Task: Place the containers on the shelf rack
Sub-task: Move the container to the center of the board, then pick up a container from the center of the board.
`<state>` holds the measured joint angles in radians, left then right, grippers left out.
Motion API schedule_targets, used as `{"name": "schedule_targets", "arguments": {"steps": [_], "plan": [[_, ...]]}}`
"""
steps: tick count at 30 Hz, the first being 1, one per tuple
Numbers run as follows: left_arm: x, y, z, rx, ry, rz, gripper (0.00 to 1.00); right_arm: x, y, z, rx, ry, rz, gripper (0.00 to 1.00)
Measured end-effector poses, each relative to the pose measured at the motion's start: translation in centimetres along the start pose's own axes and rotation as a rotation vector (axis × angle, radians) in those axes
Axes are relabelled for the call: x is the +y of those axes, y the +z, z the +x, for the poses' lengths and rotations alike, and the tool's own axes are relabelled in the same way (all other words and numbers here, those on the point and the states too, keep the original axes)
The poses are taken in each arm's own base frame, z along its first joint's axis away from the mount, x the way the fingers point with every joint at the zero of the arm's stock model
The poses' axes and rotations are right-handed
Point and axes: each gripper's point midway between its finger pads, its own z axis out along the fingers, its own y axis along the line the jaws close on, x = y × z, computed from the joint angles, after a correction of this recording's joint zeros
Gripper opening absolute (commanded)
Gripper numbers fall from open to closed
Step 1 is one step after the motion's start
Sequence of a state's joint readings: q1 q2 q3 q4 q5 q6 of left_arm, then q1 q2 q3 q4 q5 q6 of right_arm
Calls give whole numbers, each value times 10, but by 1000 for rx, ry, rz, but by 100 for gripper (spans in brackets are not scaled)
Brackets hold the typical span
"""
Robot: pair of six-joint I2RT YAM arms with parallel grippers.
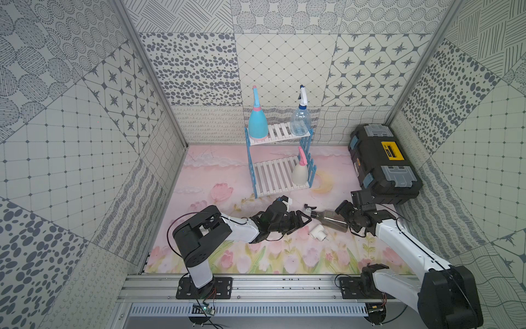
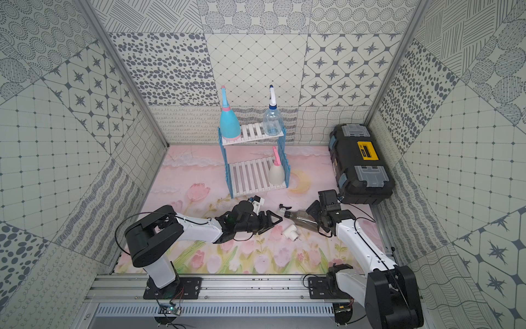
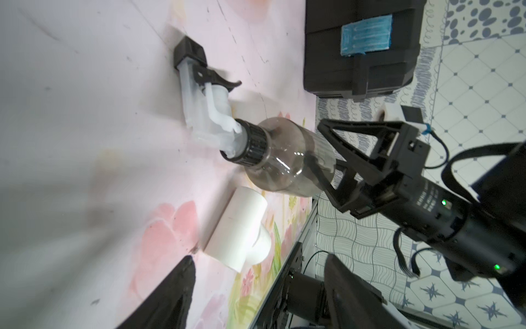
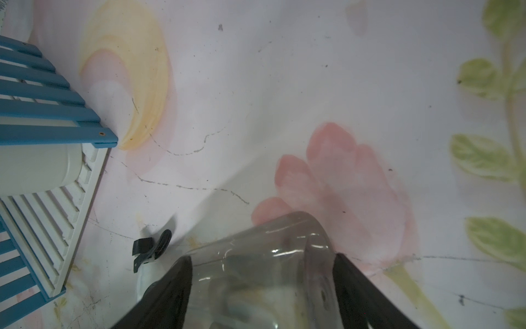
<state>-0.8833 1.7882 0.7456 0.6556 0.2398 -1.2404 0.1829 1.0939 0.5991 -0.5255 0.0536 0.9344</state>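
Note:
A smoky dark bottle (image 1: 330, 218) (image 3: 284, 162) lies on its side on the mat, black nozzle toward the shelf rack (image 1: 273, 176). My right gripper (image 1: 345, 218) (image 4: 262, 265) is open around its wide base, a finger on each side. My left gripper (image 1: 306, 218) (image 3: 257, 284) stands open just short of the bottle's neck, holding nothing. On the rack's top shelf stand a light blue bottle (image 1: 257, 122) and a clear bottle (image 1: 300, 119). A cream bottle (image 1: 299, 172) stands on the lower shelf at its right end.
A small white pipe tee (image 1: 318, 231) (image 3: 242, 228) lies on the mat just in front of the smoky bottle. A black toolbox (image 1: 381, 165) sits at the right wall behind my right arm. A yellow moon (image 1: 324, 183) is printed beside the rack.

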Motion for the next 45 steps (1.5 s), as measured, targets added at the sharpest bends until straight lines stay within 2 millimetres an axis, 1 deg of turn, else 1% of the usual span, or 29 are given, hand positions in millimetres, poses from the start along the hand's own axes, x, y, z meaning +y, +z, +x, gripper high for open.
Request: {"name": "schedule_targets", "arguments": {"steps": [5,10,13,15,22,25,31,39,41,43,45], "plan": [[12,19,-5,-12,-81,-15,64,-2,0,1,-2,-1,-2,80],[23,34,-10,-31,-152,-16,67,-5,-2,3,-7,0,-4,80],[19,42,-15,-48,-174,10,65,-7,-2,4,-9,0,-6,80],[18,46,-18,-60,-187,16,62,-8,-3,5,-11,0,-8,80],[19,57,-28,-96,-221,22,52,-7,-4,4,-15,0,-14,80],[20,60,-32,-113,-233,26,50,-7,-4,4,-16,0,-15,80],[19,64,-40,-150,-253,37,52,-14,0,10,-6,-1,-2,80],[18,70,-50,-192,-279,48,48,-16,0,11,-5,-1,-1,80],[17,74,-53,-198,-284,58,50,-17,1,12,-3,-1,0,80],[15,77,-55,-202,-287,67,54,-18,1,13,-1,-1,2,80],[12,79,-57,-206,-292,77,55,-19,2,14,1,-1,3,80]]}}
